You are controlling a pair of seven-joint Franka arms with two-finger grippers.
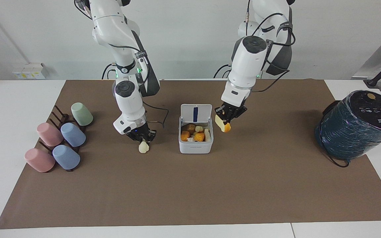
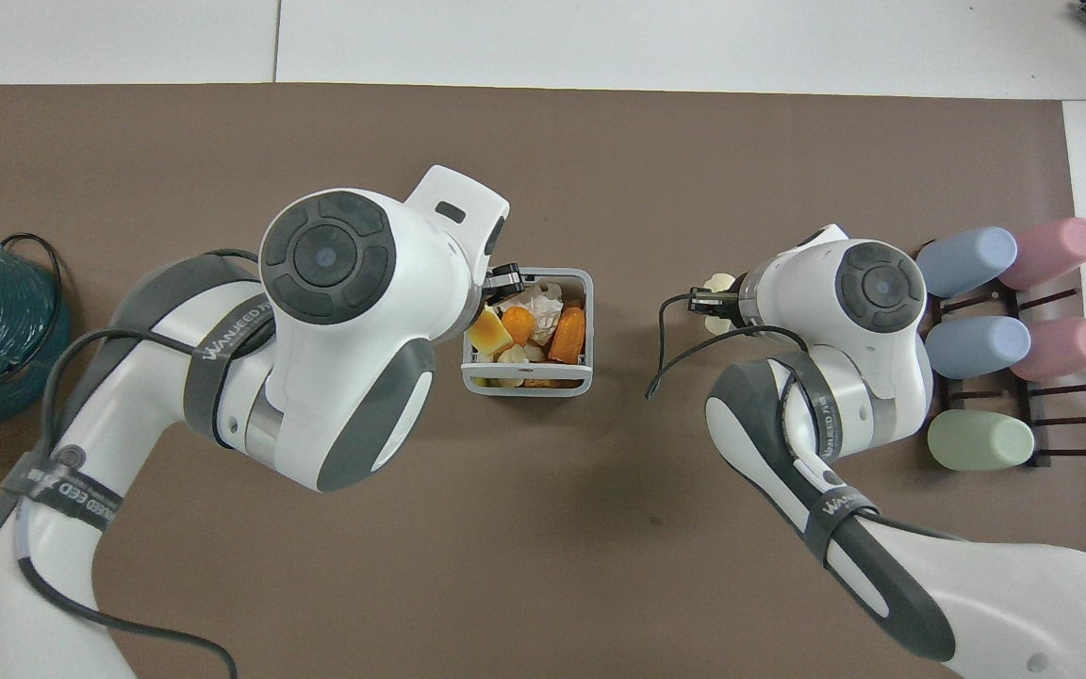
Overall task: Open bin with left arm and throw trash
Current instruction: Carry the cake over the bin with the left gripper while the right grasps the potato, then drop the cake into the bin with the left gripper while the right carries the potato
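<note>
Bin (image 1: 195,138) — small white square box, standing mid-mat on the brown mat (image 1: 190,185); hinged lid (image 1: 196,113) upright on the side of the bin nearer the robots, blue strip showing on its inner face. Contents: orange, yellow and cream food-like pieces, heaped to about the rim.

Left gripper (image 1: 227,114) — raised just beside the bin, toward the left arm's end of the table, at about lid height; its fingers are clamped on a yellow chunk with an orange patch (image 1: 223,125), which hangs over the bin's edge in the overhead view (image 2: 489,331).

Right gripper (image 1: 142,136) — low over the mat beside the bin, toward the right arm's end of the table; fingers drawn in narrow on a cream-white lump (image 1: 143,147), whose lower end sits at or just above the mat — which, I cannot tell.

Pastel cups (image 1: 58,140) — five, lying on a dark rack (image 1: 60,119), well apart from the bin toward the right arm's end.

Dark teal wrapped cylinder (image 1: 359,124) — well apart from the bin toward the left arm's end, at the mat's edge.
</note>
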